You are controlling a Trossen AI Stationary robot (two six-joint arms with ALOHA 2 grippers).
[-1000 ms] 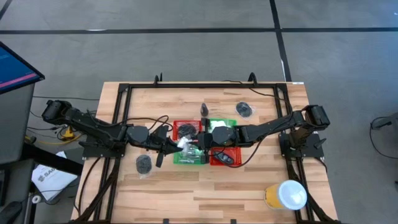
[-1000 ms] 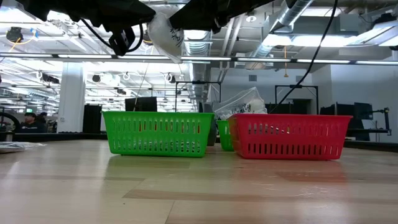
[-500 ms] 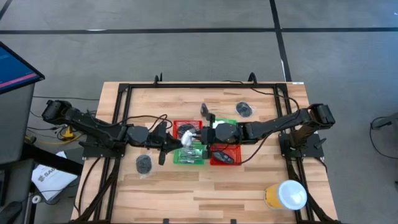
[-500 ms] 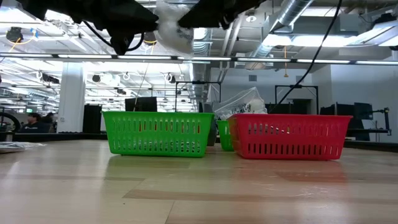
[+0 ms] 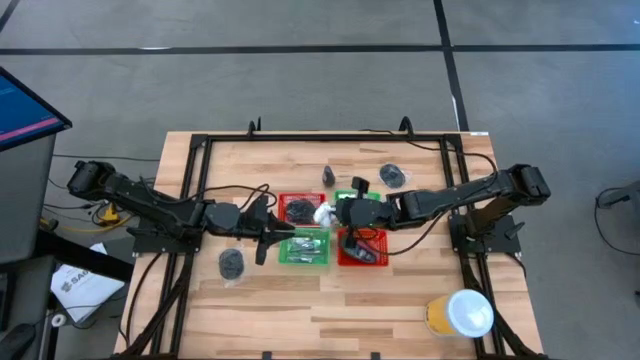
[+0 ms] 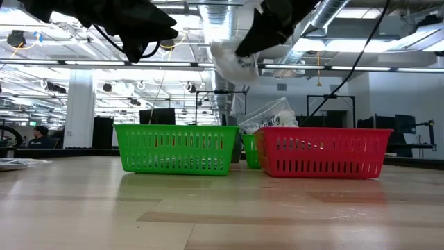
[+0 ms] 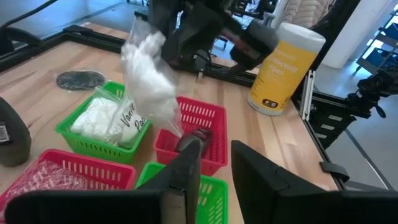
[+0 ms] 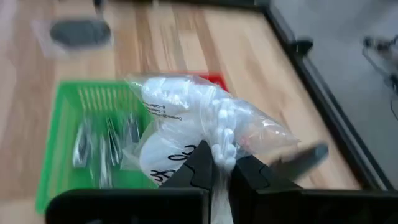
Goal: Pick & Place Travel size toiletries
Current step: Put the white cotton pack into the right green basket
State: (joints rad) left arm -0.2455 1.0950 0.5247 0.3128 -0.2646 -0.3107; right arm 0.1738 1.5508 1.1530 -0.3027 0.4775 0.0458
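Wooden table point(image 5: 300, 310) below, my right pincer point(image 8: 219, 167) pinches a white crinkly plastic packet point(image 8: 186, 124) above baskets for dropping; left pincer point(image 7: 214, 165) gapes empty.

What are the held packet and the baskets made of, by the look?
Packet: clear crinkly plastic film over soft white filling, probably cotton; it creases, shines, and bunches where the right gripper pinches it. Baskets: rigid moulded plastic, glossy green and red; slotted walls hold their shape.
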